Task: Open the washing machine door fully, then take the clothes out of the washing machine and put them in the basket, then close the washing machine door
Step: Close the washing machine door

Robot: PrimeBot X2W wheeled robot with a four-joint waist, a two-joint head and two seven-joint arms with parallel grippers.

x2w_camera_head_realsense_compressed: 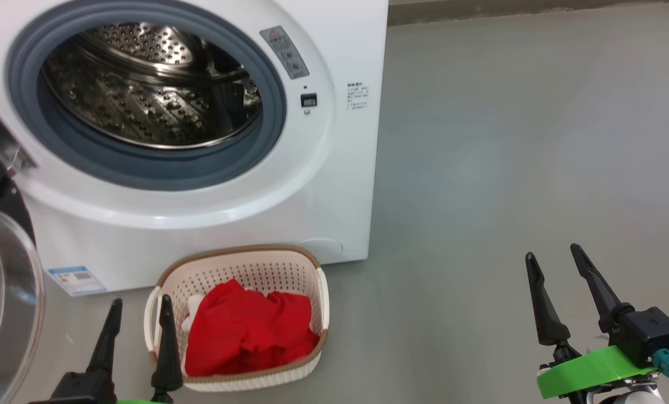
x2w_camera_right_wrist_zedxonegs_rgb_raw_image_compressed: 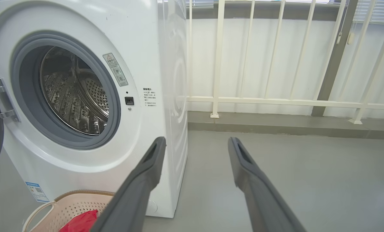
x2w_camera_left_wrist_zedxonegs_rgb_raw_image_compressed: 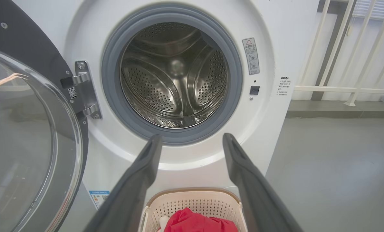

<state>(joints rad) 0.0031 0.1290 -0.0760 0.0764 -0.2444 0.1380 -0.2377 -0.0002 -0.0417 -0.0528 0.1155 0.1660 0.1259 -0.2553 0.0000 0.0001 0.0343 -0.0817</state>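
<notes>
Holding left gripper (x2w_camera_head_realsense_compressed: 141, 302) and right gripper (x2w_camera_head_realsense_compressed: 553, 253) spread wide, gripping nothing | finding clothes (x2w_camera_head_realsense_compressed: 244, 331) lying in basket (x2w_camera_head_realsense_compressed: 239, 251) just before washing machine (x2w_camera_head_realsense_compressed: 346, 185) | leaving washing machine door (x2w_camera_head_realsense_compressed: 3, 292) hanging open at left | risking glossy door slipping off fingers (x2w_camera_head_realsense_compressed: 545, 303), or swinging into basket handle.

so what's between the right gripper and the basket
Nothing but bare grey floor, as the head view shows, between the right gripper and the basket, which holds the red clothes.
</notes>
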